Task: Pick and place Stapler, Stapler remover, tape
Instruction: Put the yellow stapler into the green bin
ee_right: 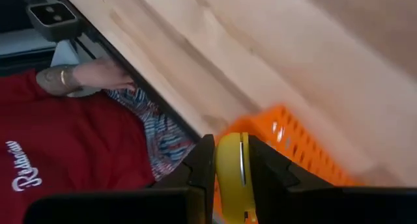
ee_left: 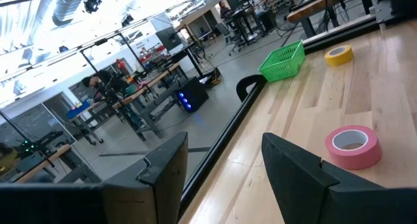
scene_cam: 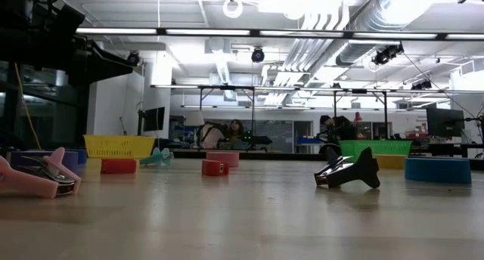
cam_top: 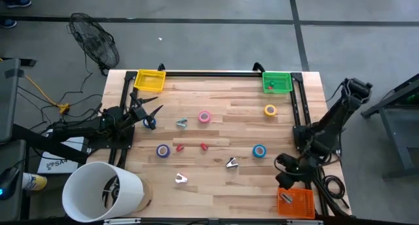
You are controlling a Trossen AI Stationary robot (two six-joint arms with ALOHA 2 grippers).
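Note:
My right gripper (ee_right: 231, 146) is shut on a narrow yellow stapler (ee_right: 232, 178), seen end on just above the orange basket (ee_right: 306, 155). In the high view that gripper (cam_top: 287, 180) hangs over the basket (cam_top: 296, 204) at the table's front right corner. My left gripper (cam_top: 155, 108) stands open and empty at the left side, well above the wood, and its wrist view faces a pink tape (ee_left: 354, 146). On the table lie the pink tape (cam_top: 205, 117), yellow tape (cam_top: 270, 110), blue tape (cam_top: 259, 151), purple tape (cam_top: 163, 150), two red staplers (cam_top: 179, 147) (cam_top: 203, 146) and three staple removers (cam_top: 181, 123) (cam_top: 231, 163) (cam_top: 181, 178).
A yellow basket (cam_top: 149, 80) sits at the back left corner and a green basket (cam_top: 276, 82) at the back right. A white bucket (cam_top: 101, 192) stands off the front left. Beyond the table edge near the orange basket is a person in a red shirt, with a hand (ee_right: 98, 74) showing.

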